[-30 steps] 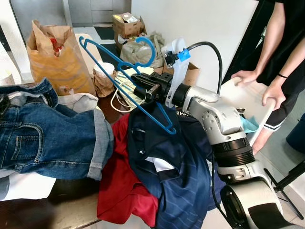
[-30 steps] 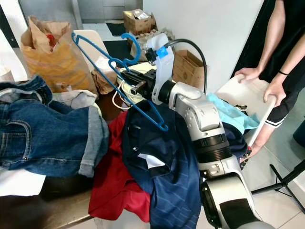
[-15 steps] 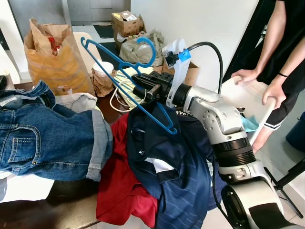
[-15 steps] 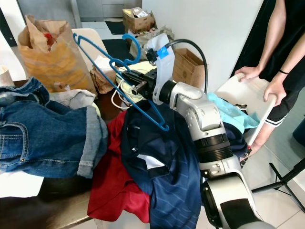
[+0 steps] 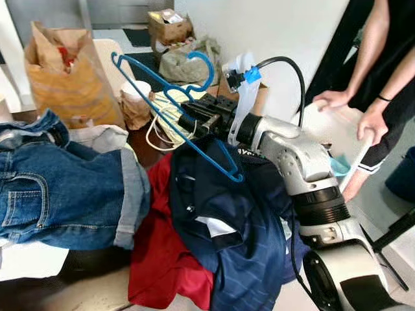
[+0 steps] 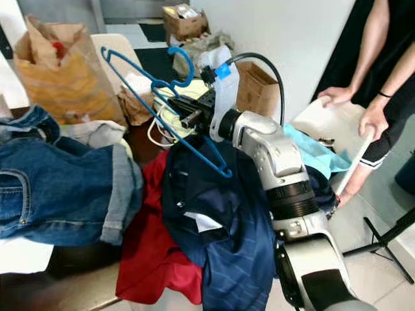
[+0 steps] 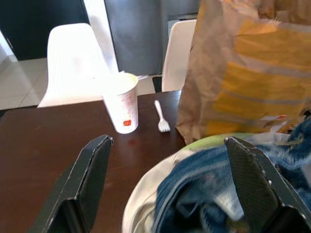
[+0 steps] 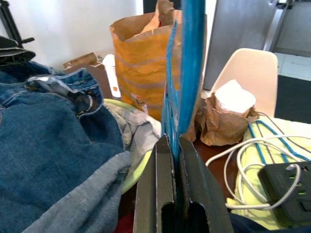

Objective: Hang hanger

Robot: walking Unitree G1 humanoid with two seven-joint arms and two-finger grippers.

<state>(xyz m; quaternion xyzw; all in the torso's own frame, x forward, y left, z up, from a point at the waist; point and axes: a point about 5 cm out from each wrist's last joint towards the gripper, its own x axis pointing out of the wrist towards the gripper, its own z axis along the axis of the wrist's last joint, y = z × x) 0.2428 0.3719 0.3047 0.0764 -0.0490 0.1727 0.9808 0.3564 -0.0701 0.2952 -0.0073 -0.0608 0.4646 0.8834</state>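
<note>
Your right gripper (image 5: 188, 121) clenched on blue hanger (image 5: 170, 103), holding it tilted in air above navy shirt (image 5: 227, 220) and red garment (image 5: 159, 259) on table. Hook (image 5: 202, 65) points up, toward brown paper bag (image 5: 61, 74). Your left gripper (image 7: 170, 184) released, fingers spread over jeans (image 5: 61, 191), near paper cup (image 7: 121, 104). Person's hands (image 5: 373, 123) rest on white chair (image 5: 331, 133) at your right.

Dark tabletop (image 7: 53, 145): jeans (image 5: 58, 194) toward left edge, red garment (image 5: 159, 259) and navy shirt (image 5: 233, 227) over front edge.
</note>
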